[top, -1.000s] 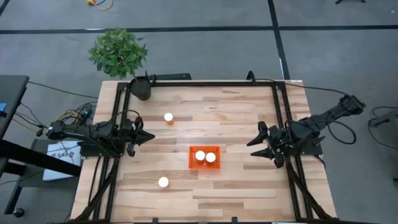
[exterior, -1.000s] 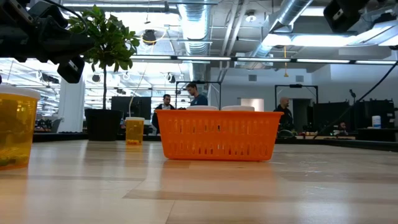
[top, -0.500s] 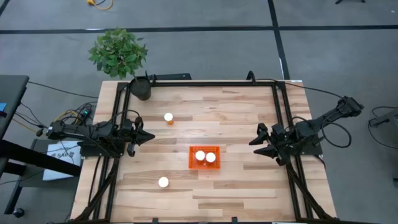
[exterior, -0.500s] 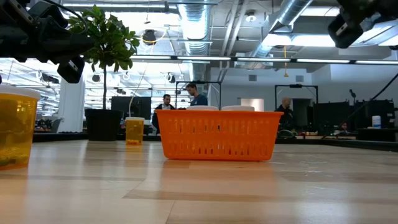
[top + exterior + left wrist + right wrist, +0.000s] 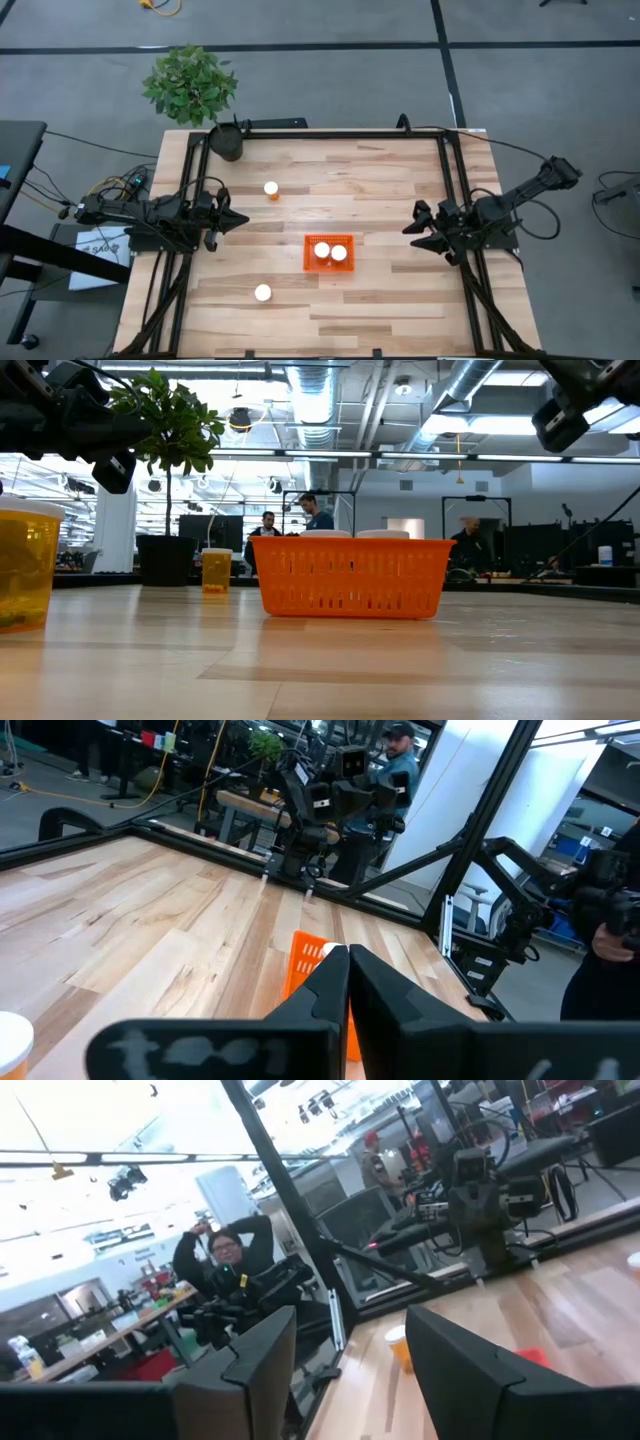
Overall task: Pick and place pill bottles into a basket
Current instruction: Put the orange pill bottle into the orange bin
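From above, the basket (image 5: 329, 253) already held two pill bottles (image 5: 331, 252). Two more stood upright, caps up: the far bottle (image 5: 271, 189) toward the plant pot (image 5: 227, 142), the near bottle (image 5: 262, 293) on the opposite side. Both lay on the basket's left-arm side, so my left gripper (image 5: 228, 222), fingers closed on nothing, was nearer. My right gripper (image 5: 422, 228) hung beyond the basket, fingers spread, empty. The low view showed the bottles' amber bodies on the desk (image 5: 400, 660).
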### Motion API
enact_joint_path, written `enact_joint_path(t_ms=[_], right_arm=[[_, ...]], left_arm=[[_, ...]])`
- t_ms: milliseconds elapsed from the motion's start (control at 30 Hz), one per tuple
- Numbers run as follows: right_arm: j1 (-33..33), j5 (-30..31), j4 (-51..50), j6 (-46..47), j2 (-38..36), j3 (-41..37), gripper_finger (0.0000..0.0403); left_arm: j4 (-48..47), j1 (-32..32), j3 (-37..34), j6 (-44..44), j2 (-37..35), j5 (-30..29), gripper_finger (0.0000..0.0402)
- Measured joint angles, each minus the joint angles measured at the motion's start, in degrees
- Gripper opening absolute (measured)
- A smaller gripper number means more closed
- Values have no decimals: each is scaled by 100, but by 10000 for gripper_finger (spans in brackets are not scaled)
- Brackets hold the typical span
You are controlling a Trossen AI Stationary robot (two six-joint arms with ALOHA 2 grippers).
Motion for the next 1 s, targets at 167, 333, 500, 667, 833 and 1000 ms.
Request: enact_joint_path(t_ms=[167, 333, 500, 667, 833, 1000], right_arm=[[2, 0, 296, 210, -129, -311, 180], [2, 12, 537, 358, -230, -513, 180], [2, 11, 407, 332, -232, -515, 176], [2, -2, -463, 480, -230, -517, 176], [2, -4, -1031, 509, -230, -519, 174], [2, -9, -1739, 530, -230, -522, 171]], left_arm=[[0, 0, 0, 0, 0, 1, 0], [0, 0, 0, -1, 1, 2, 0], [0, 0, 0, 0, 0, 2, 0], [0, 0, 0, 0, 2, 0, 0], [0, 0, 0, -2, 0, 1, 0], [0, 0, 0, -2, 0, 2, 0]])
